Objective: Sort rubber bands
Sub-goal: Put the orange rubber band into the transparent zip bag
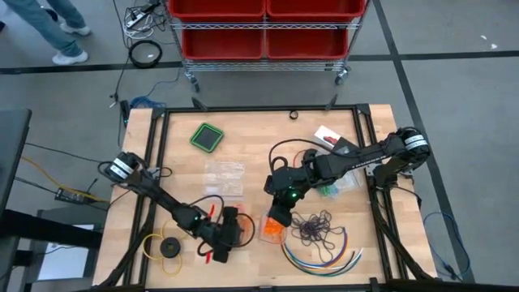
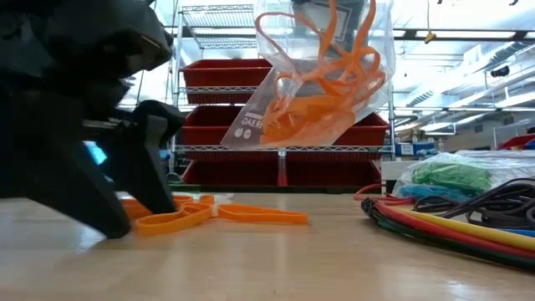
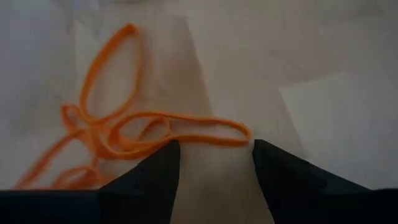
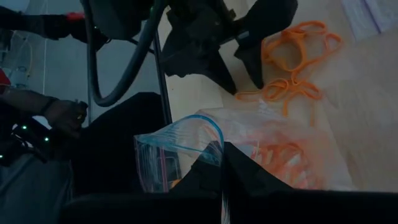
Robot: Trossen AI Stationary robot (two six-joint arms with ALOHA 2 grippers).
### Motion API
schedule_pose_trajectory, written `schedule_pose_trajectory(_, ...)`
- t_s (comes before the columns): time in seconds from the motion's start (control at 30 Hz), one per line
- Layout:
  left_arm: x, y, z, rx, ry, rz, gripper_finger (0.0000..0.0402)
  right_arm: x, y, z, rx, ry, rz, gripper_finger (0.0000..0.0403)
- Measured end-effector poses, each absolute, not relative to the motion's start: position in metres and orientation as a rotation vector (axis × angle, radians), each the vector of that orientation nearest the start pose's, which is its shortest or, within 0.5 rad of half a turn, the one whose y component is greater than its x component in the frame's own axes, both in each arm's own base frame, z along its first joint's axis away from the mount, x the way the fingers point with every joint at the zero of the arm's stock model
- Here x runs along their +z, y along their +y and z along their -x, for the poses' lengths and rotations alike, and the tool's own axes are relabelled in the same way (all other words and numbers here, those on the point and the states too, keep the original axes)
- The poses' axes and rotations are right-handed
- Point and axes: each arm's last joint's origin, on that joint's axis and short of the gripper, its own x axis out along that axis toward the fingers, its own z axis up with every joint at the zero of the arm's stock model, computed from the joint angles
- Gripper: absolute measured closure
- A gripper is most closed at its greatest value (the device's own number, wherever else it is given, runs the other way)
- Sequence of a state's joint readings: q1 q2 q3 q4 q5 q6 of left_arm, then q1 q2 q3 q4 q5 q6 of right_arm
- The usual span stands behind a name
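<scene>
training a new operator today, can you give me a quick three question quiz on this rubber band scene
1. True or false: the right gripper holds a clear plastic bag with orange rubber bands inside, lifted off the table.
2. What colour are the loose rubber bands lying just ahead of the left gripper?
   A. blue
   B. orange
   C. green
3. Fill in: in the left wrist view, the left gripper's fingers stand ____, with the end of a rubber band between them.

Key
1. True. In the low view the bag hangs in the air.
2. B, orange.
3. Apart (open).
</scene>
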State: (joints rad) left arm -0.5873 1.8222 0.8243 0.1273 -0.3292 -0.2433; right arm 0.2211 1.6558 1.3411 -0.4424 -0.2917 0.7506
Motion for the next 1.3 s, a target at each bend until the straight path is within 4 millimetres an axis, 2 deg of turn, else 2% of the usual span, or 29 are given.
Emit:
schedule_pose_trajectory(0.13,0.112,-0.17,-0.282,-0.085,0.795,-0.178,0.0192,0.282,0.088,-0.353,0.179,0.912,-0.723,0.0403)
schedule_pose_trajectory(0.23,0.111,-0.167,-0.283,-0.075,0.81,-0.175,0.021,0.282,0.088,-0.353,0.177,0.909,-0.716,0.0403)
schedule_pose_trajectory(0.3,0.108,-0.167,-0.285,-0.086,0.816,-0.158,0.0239,0.282,0.088,-0.353,0.177,0.907,-0.709,0.0403)
schedule_pose_trajectory(0.53,0.097,-0.173,-0.294,-0.181,0.803,-0.092,0.038,0.282,0.088,-0.353,0.176,0.9,-0.7,0.0403)
schedule_pose_trajectory(0.57,0.097,-0.173,-0.294,-0.184,0.806,-0.092,0.039,0.282,0.088,-0.353,0.176,0.9,-0.7,0.0403)
schedule_pose_trajectory(0.73,0.104,-0.173,-0.29,-0.217,0.824,-0.098,0.0398,0.282,0.089,-0.353,0.178,0.904,-0.698,0.0403)
schedule_pose_trajectory(0.97,0.119,-0.172,-0.274,-0.186,0.914,-0.041,0.0394,0.282,0.091,-0.352,0.185,0.907,-0.697,0.0403)
schedule_pose_trajectory(1.3,0.12,-0.165,-0.267,-0.064,0.976,-0.084,0.0301,0.282,0.092,-0.352,0.178,0.902,-0.683,0.0403)
